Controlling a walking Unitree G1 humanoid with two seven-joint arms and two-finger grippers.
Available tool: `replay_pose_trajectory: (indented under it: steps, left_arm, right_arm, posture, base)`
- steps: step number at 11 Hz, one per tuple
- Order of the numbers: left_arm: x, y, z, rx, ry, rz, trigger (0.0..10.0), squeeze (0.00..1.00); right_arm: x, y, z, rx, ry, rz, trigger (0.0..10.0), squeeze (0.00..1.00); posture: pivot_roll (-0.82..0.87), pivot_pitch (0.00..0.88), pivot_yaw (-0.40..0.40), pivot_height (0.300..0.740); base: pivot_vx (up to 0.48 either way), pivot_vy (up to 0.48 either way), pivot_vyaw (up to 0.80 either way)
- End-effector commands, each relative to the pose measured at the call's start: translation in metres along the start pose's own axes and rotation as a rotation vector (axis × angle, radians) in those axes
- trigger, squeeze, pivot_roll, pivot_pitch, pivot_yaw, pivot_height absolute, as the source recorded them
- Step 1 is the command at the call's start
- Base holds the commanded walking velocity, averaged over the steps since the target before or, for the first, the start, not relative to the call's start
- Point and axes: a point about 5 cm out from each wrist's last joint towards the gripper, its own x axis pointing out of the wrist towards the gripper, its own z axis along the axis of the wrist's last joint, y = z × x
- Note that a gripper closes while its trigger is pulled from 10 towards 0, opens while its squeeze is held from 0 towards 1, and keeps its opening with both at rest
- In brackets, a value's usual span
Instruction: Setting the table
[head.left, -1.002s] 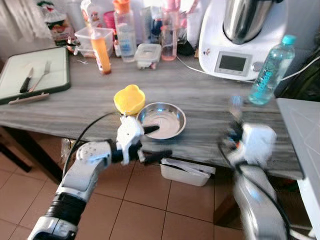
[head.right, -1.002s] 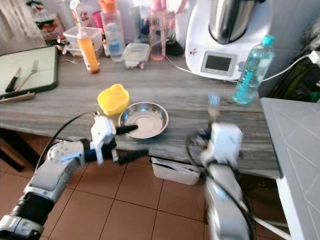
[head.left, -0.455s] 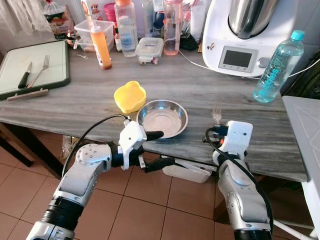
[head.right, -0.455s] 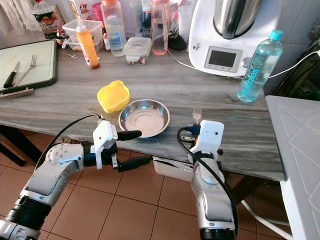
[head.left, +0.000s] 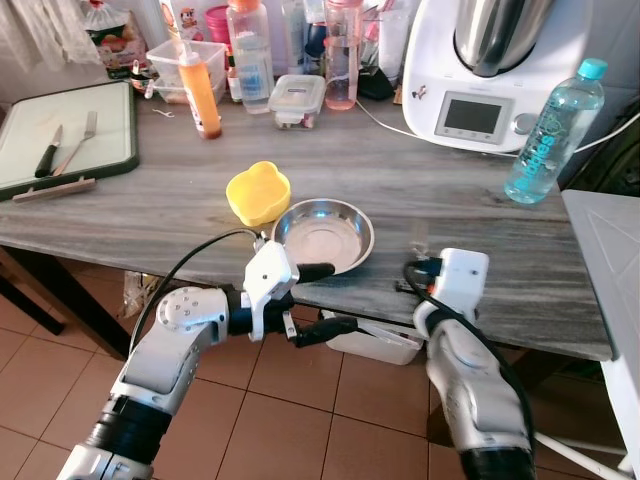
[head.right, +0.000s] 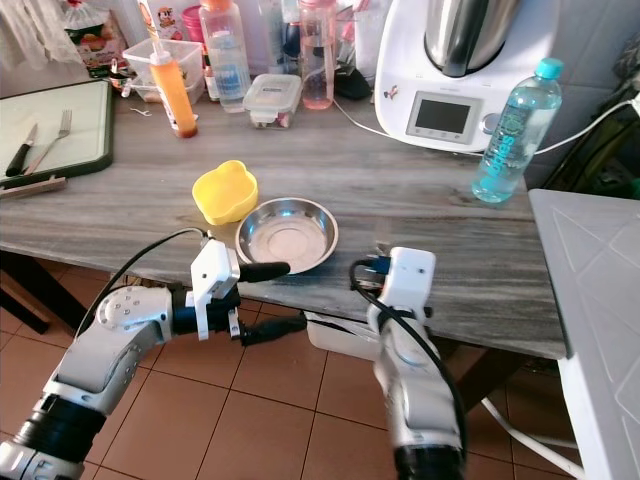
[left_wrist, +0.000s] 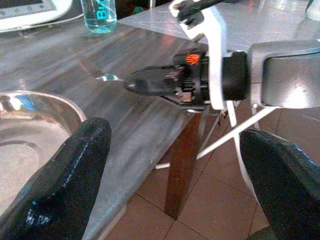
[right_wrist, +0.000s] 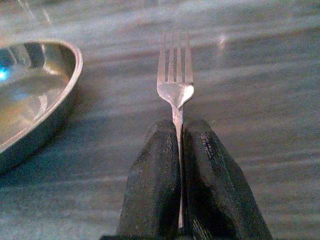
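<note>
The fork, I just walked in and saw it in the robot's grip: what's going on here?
The robot is setting the table. Its right gripper is shut on a fork, holding it low over the wooden table, just right of the steel plate. The left gripper hangs open at the table's front edge by the plate, holding nothing. A yellow bowl sits at the plate's left.

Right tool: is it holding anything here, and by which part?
Yes. The right tool is shut on a fork, gripping it by the handle, tines pointing away over the table beside the steel bowl. The left tool is open and holds nothing.
</note>
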Motion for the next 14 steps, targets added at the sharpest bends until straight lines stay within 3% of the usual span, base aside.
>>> replay_pose_trajectory:
  steps: [1, 8, 14]
  left_arm:
    - [0.000, -0.003, 0.001, 0.006, 0.004, -0.013, 10.0, 0.00]
    - [0.000, -0.005, 0.003, 0.005, 0.010, -0.020, 10.0, 0.00]
    - [0.003, -0.007, 0.005, 0.006, 0.005, -0.027, 10.0, 0.00]
  right_arm:
    - [0.003, 0.006, 0.000, 0.012, 0.001, 0.023, 10.0, 0.00]
    - [0.027, 0.003, 0.008, 0.029, -0.034, -0.026, 10.0, 0.00]
    - [0.037, 0.020, 0.005, 0.030, -0.028, 0.012, 10.0, 0.00]
  posture:
    - [0.02, 0.114, 0.027, 0.740]
    - [0.03, 0.114, 0.035, 0.740]
    - [0.04, 0.113, 0.041, 0.740]
  base:
    - [0.000, 0.000, 0.00]
    - [0.000, 0.000, 0.00]
    - [0.000, 0.000, 0.00]
